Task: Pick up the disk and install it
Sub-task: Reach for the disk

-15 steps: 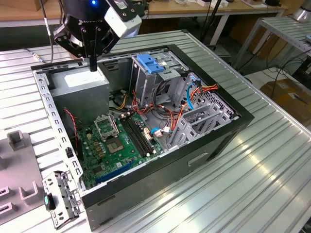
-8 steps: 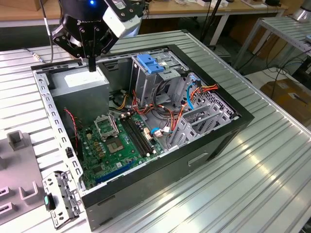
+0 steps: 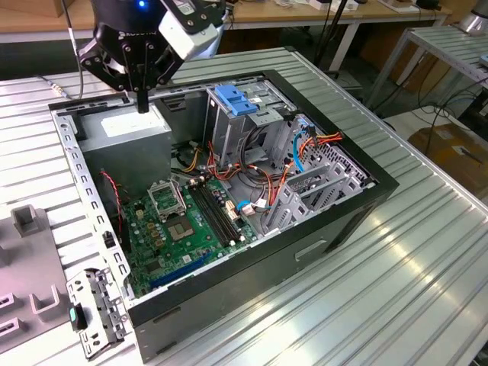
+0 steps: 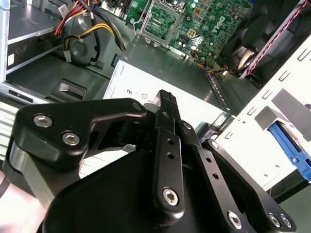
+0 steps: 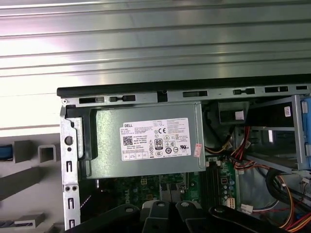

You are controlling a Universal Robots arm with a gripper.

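Observation:
My gripper [image 3: 142,104] hangs over the back left corner of the open computer case [image 3: 320,252], its black fingers pressed together and pointing down with nothing between them. Its tip is just above the large grey box with a white sticker [image 3: 126,126]. In the second wrist view the shut fingertips [image 4: 166,97] stand over that white sticker [image 4: 204,104]. The first wrist view looks down on the same grey box [image 5: 146,141]. The disk is in the grey fixture at the second wrist view's right edge.
Inside the case lie the green motherboard [image 3: 183,221], a tall grey cage with a blue handle [image 3: 232,99], and red, orange and blue cables [image 3: 305,145]. A grey fixture block [image 3: 27,267] and a loose metal bracket [image 3: 99,309] sit on the ribbed table at the exterior view's left.

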